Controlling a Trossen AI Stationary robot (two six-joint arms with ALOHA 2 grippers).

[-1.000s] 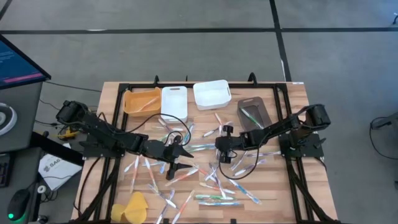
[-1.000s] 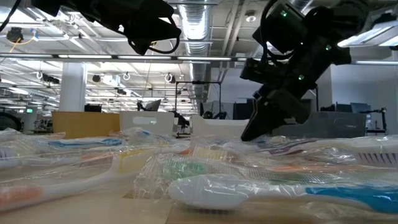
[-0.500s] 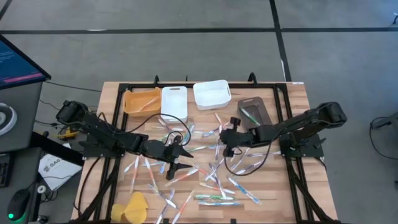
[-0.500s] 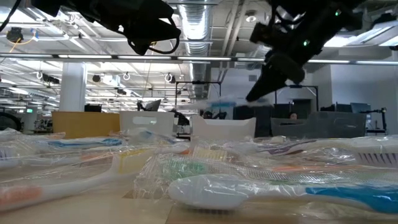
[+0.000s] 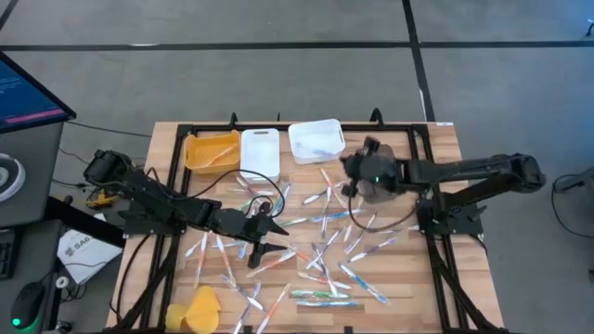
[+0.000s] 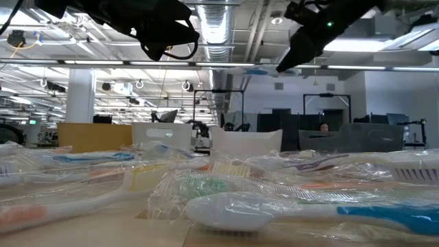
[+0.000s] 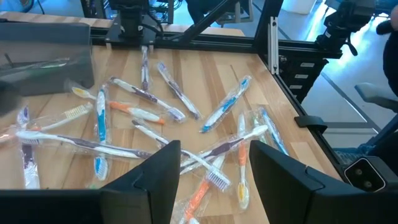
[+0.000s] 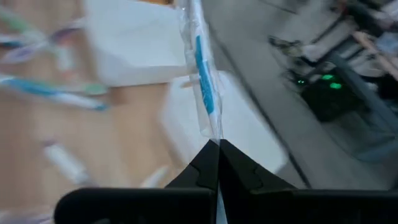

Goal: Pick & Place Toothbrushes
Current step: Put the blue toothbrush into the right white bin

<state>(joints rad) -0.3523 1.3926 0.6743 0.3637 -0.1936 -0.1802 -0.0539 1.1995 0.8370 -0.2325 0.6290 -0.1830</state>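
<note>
Grey floor [image 5: 278, 83], ceiling ducts [image 6: 219, 20], monitor [image 5: 28, 88]

We find no text, label, brand, number or sign that can be read. The dark monitor screen [image 5: 28, 93] at the table's left edge carries pale lines of writing, and the white paper sheet [image 5: 74, 249] on the floor below it bears dark print, yet both are too small to make out.

The table [image 5: 436, 269] is pale striped wood. On it lie toothbrushes [image 5: 320, 295] with blue, green, orange, pink and white handles. The bins are orange [image 5: 210, 149], white [image 5: 260, 154], white [image 5: 316, 141] and perhaps brown [image 5: 385, 169]. A yellow cloth [image 5: 197, 307] sits near one corner.
</note>
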